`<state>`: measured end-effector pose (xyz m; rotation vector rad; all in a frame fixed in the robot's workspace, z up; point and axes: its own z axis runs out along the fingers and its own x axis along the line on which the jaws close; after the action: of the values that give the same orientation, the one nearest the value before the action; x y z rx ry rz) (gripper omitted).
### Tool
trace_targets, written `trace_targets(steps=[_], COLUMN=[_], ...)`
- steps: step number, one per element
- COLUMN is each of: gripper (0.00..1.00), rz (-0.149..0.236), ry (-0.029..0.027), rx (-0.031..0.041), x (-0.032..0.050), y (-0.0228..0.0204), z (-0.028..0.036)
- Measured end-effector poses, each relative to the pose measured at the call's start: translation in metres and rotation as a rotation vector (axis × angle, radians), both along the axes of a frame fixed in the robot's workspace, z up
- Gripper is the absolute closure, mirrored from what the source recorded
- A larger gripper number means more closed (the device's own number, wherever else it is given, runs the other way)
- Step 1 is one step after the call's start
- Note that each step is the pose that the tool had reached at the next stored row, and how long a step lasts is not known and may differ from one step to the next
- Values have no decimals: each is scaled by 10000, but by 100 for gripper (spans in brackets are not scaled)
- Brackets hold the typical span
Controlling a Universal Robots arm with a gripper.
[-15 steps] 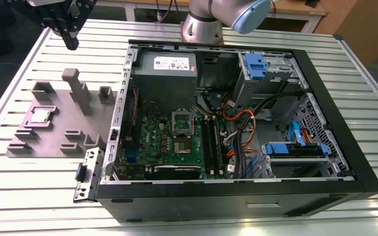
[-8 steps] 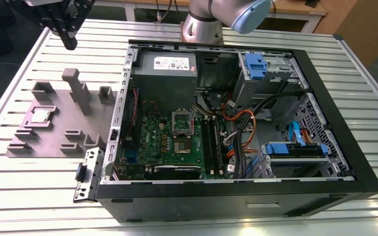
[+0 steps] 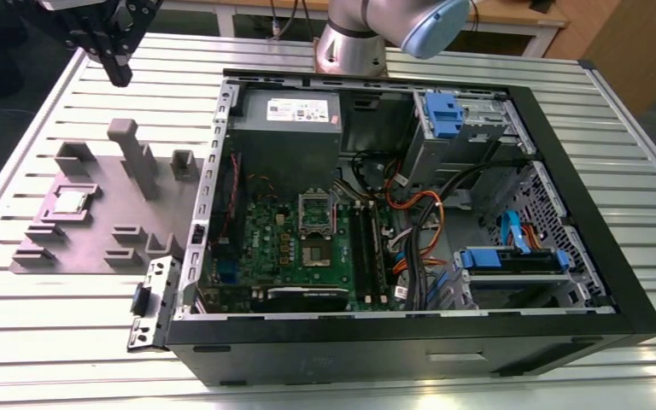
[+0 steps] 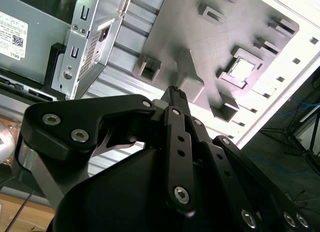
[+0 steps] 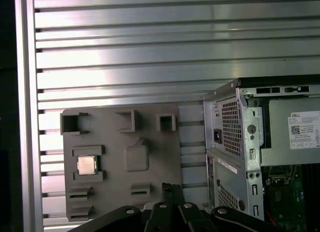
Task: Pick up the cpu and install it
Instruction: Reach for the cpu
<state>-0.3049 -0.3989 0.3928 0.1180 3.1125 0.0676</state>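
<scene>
The cpu (image 3: 72, 201) is a small silvery square chip lying in a recess of the grey holder plate (image 3: 106, 235) on the exterior view's left. It shows too in the first wrist view (image 5: 86, 165) and the second wrist view (image 4: 243, 69). My gripper (image 3: 120, 75) hangs high above the far end of that plate, well apart from the chip, its black fingers (image 4: 175, 94) pressed together with nothing between them. The motherboard's silver socket frame (image 3: 314, 211) lies inside the open computer case (image 3: 584, 184).
The case stands on a slatted aluminium table (image 3: 55, 337). A grey power supply box (image 3: 288, 128) sits at its far end, with blue drive bays (image 3: 511, 260) and cables on the exterior view's right. Upright posts (image 3: 134, 158) rise from the holder plate. The arm's base (image 3: 351, 43) stands behind the case.
</scene>
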Motion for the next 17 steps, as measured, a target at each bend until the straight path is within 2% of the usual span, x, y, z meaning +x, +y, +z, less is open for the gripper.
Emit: trace_targets(steps=[17], gripper=[89], rz=[0], ry=[0], rx=[0], x=[-35], y=[0], z=[0])
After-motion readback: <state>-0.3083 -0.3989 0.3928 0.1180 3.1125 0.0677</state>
